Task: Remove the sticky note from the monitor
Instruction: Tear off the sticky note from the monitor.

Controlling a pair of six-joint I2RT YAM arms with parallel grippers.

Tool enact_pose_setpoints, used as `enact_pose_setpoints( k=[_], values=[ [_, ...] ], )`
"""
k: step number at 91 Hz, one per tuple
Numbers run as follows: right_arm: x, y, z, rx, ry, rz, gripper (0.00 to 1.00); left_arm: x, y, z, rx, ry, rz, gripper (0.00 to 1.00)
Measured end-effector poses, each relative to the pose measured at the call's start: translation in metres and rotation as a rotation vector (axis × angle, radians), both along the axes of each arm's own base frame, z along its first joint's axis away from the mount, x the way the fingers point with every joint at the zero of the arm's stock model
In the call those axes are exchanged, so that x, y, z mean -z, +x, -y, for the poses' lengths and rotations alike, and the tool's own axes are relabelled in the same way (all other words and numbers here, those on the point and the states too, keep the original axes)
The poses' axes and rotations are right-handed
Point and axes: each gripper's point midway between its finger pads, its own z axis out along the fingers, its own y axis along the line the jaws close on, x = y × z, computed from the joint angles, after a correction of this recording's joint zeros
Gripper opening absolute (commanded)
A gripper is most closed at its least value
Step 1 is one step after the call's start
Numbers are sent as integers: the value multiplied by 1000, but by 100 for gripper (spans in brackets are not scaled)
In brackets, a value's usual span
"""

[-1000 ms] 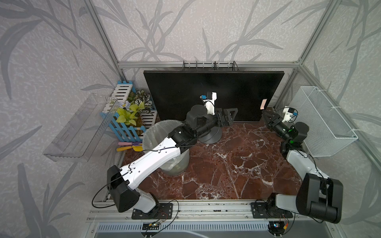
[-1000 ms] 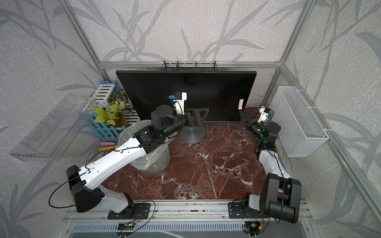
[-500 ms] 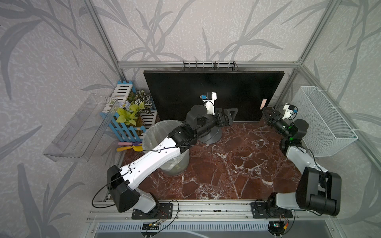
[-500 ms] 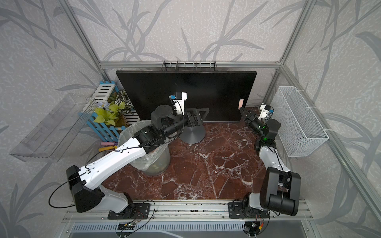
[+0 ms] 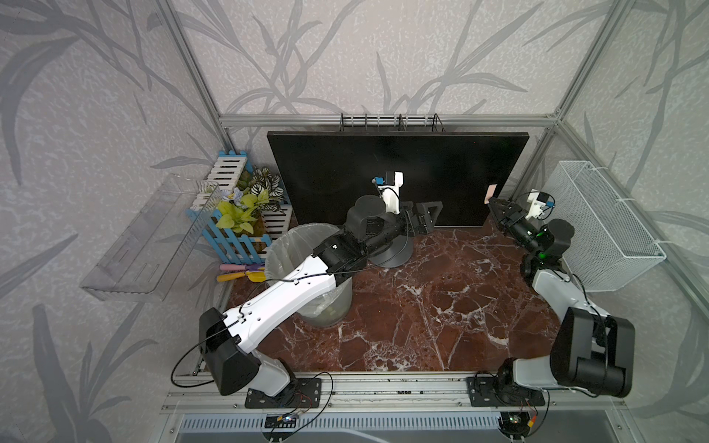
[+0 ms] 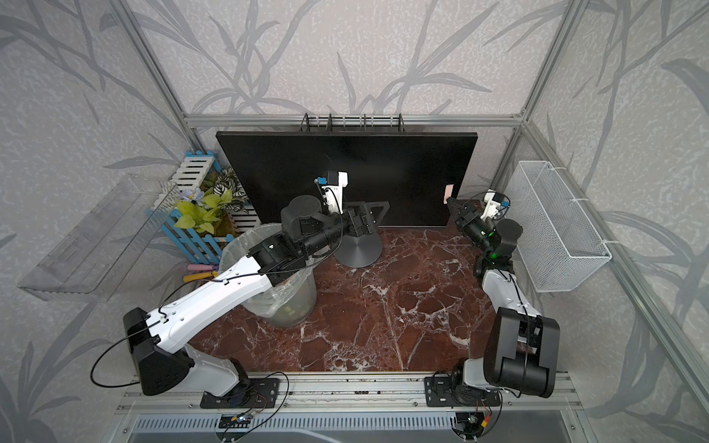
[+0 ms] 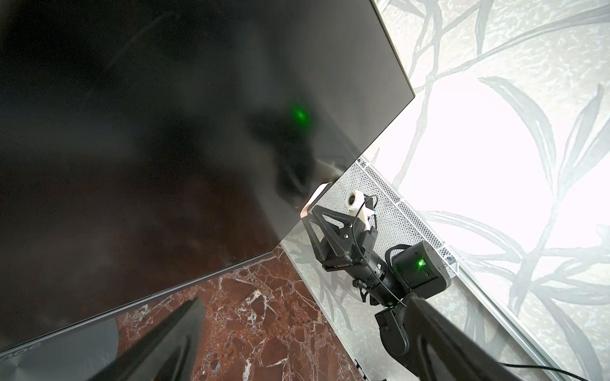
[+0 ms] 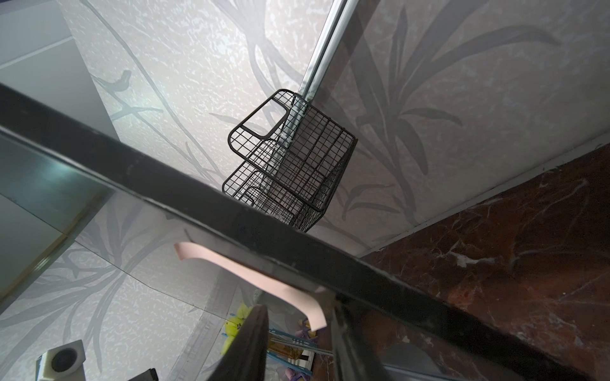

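Note:
The monitor [image 5: 395, 180] stands at the back of the table, with a small pink sticky note [image 5: 492, 193] at the right edge of its screen. My right gripper [image 5: 495, 206] is right at the note. In the right wrist view the note [image 8: 251, 275] curls away from the screen, and its free end hangs between my two fingertips [image 8: 255, 326]. The jaws stand apart and do not pinch it. My left gripper [image 5: 426, 216] hovers open before the screen's middle, above the monitor's round foot [image 5: 395, 253], holding nothing. The left wrist view also shows the note [image 7: 312, 201] and the right gripper [image 7: 312, 216].
A bin with a clear liner [image 5: 307, 276] stands under the left arm. A white wire basket [image 5: 606, 226] hangs on the right wall close to the right arm. A blue and white planter [image 5: 245, 218] sits at the back left. A black wire basket [image 8: 290, 165] hangs behind the monitor.
My right gripper has crept up and closer to the screen's right edge and the note, and its jaws have narrowed. The left arm has stayed still.

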Motion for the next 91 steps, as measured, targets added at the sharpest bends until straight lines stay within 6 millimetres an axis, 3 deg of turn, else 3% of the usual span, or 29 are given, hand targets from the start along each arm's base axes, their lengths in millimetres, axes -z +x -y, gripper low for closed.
enact_pose_setpoints(
  k=[17, 29, 56, 91],
  values=[
    [0, 3, 1, 0, 5, -4, 20, 0, 0, 0, 0, 1, 0, 100],
    [0, 3, 1, -1, 4, -2, 0, 0, 0, 0, 0, 1, 0, 100],
    [0, -2, -1, -7, 8, -12, 0, 0, 0, -1, -4, 2, -1, 100],
    [-27, -50, -37, -61, -78, 33, 0, -6, -2, -7, -19, -8, 9, 100]
  ],
)
